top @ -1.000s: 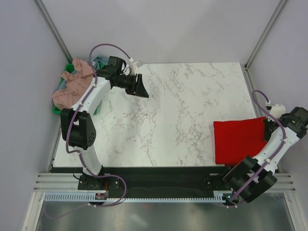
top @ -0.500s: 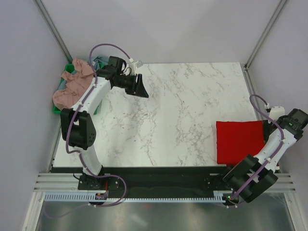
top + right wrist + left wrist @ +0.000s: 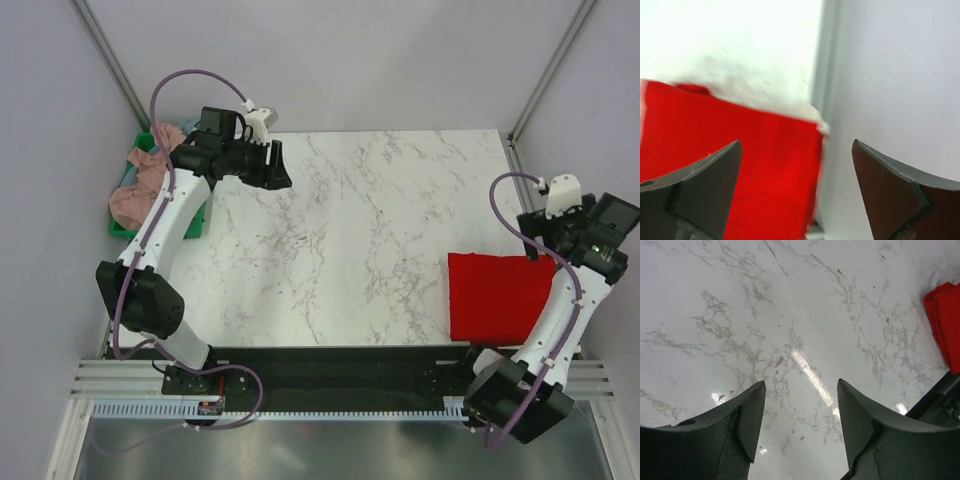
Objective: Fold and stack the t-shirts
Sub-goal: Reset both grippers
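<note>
red t-shirt (image 3: 497, 298): smooth folded rectangle flat on the glossy veined marble table (image 3: 380, 200), near right edge | pink t-shirt (image 3: 140, 185): crumpled heap hiding most of green bin (image 3: 118, 230), top view only | left pincer (image 3: 800, 382): spread, empty, over bare marble | right pincer (image 3: 797, 142): spread, empty, above red t-shirt, view blurred

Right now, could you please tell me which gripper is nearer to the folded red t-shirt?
Right. The right gripper hovers open over the red t-shirt at its far right corner; the left gripper is open across the table, near its far left corner.
</note>
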Controlling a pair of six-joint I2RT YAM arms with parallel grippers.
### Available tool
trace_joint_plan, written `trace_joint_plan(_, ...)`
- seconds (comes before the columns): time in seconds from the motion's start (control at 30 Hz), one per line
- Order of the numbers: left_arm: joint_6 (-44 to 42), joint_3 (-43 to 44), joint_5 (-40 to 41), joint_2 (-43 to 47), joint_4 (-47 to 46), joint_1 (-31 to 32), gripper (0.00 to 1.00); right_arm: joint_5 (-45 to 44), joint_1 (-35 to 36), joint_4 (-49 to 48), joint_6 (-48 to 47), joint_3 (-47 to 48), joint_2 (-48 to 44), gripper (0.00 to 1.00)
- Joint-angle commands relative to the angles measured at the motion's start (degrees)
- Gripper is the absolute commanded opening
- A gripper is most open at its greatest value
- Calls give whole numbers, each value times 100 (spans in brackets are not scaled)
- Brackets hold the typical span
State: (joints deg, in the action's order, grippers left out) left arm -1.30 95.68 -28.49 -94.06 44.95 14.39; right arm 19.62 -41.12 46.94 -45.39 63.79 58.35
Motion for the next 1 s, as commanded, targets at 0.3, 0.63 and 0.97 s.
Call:
trace_joint_plan(0.3,446,706,810,-32,58,-59,93,-636,3409,-1361,3657,1127,1740,98)
trace_joint_plan(0.63,587,1839,1249,-1376,-65,-95,86,-1126,4288,-2449,4055,943,2602,98)
trace_joint_plan(0.97,175,2042,1741,-1826,-215,2,84,-2339,5316,-3314,4881,1619,3727,98)
